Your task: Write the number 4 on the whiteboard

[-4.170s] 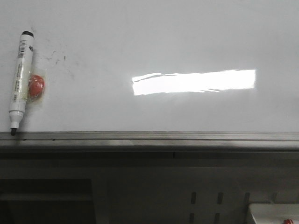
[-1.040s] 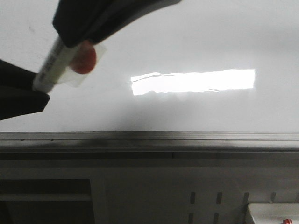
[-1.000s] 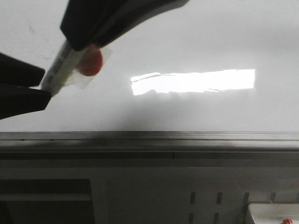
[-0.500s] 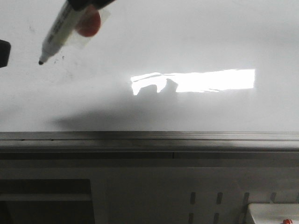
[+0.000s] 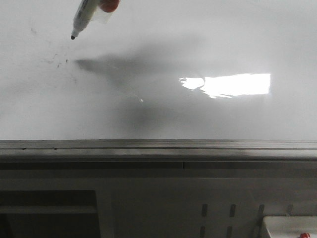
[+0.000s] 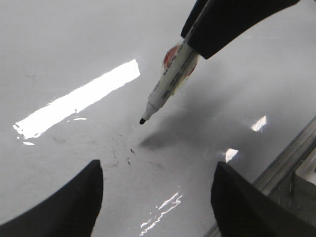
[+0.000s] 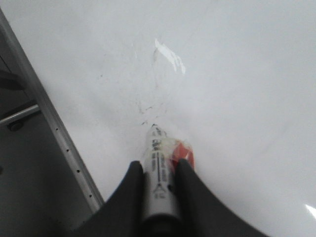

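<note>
The whiteboard [image 5: 198, 39] fills the front view, glossy white with faint dark smudge specks [image 5: 62, 62]. No number 4 shows on it. My right gripper [image 7: 159, 165] is shut on a white marker [image 7: 157, 158] with a red blob taped to its side. The marker [image 5: 83, 17] slants down from the top left of the front view. Its black tip hangs just off the board, apart from its shadow, near the specks. In the left wrist view the marker [image 6: 170, 84] hangs ahead of my open, empty left gripper [image 6: 157, 168]. The right gripper [image 6: 192, 44] holds it from above.
A grey metal rail [image 5: 158, 145] runs along the board's lower edge, with a slotted grey frame below it. A white box with a red part [image 5: 290, 227] sits at the bottom right. Bright glare [image 5: 237, 84] lies right of centre.
The marker has risen and moved farther across the board, its tip now above the specks. The left gripper has left the front view. The arm's shadow now covers part of the glare.
</note>
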`<state>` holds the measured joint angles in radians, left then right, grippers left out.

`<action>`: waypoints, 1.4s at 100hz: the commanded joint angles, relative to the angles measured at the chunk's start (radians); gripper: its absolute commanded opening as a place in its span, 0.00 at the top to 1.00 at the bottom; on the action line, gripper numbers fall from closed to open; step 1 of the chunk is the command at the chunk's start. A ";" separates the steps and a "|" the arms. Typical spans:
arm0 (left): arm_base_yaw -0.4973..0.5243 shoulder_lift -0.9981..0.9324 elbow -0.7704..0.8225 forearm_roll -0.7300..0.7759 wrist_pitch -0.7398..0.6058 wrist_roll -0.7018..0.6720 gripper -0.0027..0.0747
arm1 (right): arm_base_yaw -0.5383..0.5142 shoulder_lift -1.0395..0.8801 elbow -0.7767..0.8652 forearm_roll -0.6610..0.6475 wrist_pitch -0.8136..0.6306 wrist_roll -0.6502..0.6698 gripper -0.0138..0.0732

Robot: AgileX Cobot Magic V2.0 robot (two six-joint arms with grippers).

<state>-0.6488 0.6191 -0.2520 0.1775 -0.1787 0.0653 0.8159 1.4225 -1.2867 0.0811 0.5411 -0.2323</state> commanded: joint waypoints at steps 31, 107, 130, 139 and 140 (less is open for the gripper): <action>0.005 -0.003 -0.032 -0.023 -0.104 -0.003 0.43 | -0.002 0.053 -0.040 -0.010 -0.047 -0.013 0.92; 0.005 -0.003 -0.032 -0.019 -0.106 -0.001 0.43 | -0.073 -0.001 -0.040 -0.046 0.149 0.011 0.92; 0.005 -0.003 -0.032 -0.017 -0.106 0.001 0.43 | -0.093 -0.013 -0.038 -0.043 0.162 0.013 0.92; 0.005 -0.003 -0.032 -0.015 -0.106 0.001 0.43 | -0.074 -0.029 -0.045 -0.017 0.136 0.013 0.92; 0.005 -0.003 -0.032 -0.015 -0.106 0.001 0.43 | -0.069 -0.029 -0.046 -0.017 0.134 0.013 0.92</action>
<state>-0.6449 0.6191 -0.2520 0.1711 -0.2023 0.0653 0.7369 1.4333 -1.2980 0.0990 0.7511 -0.2190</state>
